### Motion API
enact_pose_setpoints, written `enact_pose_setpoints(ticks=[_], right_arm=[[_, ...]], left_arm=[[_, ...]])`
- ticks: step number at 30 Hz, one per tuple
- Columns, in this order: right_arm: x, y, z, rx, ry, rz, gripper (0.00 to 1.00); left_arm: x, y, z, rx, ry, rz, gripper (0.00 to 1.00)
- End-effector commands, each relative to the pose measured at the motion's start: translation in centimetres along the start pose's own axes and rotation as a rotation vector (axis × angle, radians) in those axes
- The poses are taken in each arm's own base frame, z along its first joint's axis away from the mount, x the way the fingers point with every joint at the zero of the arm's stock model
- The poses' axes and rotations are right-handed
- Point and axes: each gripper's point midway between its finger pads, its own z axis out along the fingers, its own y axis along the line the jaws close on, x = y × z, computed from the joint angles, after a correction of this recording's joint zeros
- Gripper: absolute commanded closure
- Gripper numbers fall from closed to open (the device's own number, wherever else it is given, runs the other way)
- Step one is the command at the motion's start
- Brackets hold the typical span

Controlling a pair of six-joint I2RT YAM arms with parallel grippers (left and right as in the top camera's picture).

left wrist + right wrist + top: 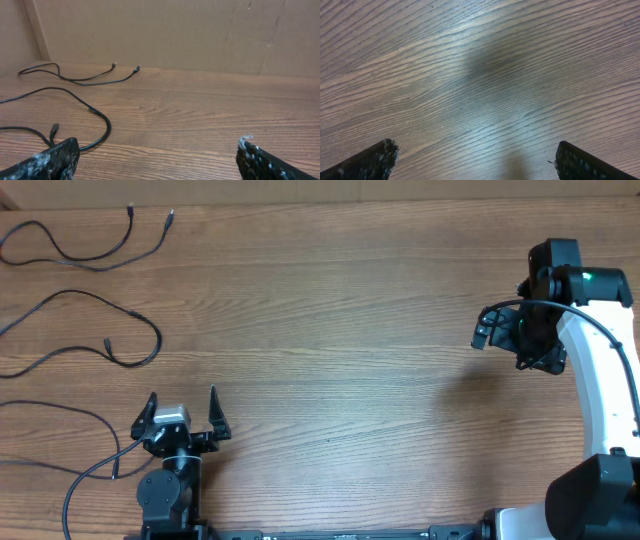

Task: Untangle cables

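Black cables [70, 292] sprawl across the table's [330, 360] left side; centre and right lie open for passage

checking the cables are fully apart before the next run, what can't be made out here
- Overhead: the middle cable and lower cable run off the left edge, so their far ends are unseen.
- Overhead and left wrist: the plugs on the top cable are too small to identify.
- Right wrist: only bare table, no cable in frame.
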Motion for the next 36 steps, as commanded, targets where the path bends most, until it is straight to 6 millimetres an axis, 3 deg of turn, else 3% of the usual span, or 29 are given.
enact_pose_setpoints(ticks=[1, 9, 24, 30, 36], right_arm=[[-0.1, -0.2, 0.1, 0.010, -0.003, 0.002, 0.00], [0.0, -0.3, -1.0, 0.000, -0.037, 0.002, 0.00], [1.2, -0.6, -6.9, -0.054, -0.232, 0.001, 0.00], [-0.7, 1.0, -11.1, -0.162, -0.457, -0.018, 0.00], [1.1, 1.1, -15.4, -0.195, -0.624, -0.120, 0.00]], left_arm=[[-0.1, 0.1, 0.0, -0.003, -0.008, 0.022, 0.00], [-0.1, 0.1, 0.0, -0.003, -0.008, 0.022, 0.00], [-0.1, 0.1, 0.0, -0.003, -0.008, 0.022, 0.00], [-0.1, 0.1, 0.0, -0.003, -0.008, 0.022, 0.00], [-0.1, 0.1, 0.0, -0.003, -0.008, 0.022, 0.00]])
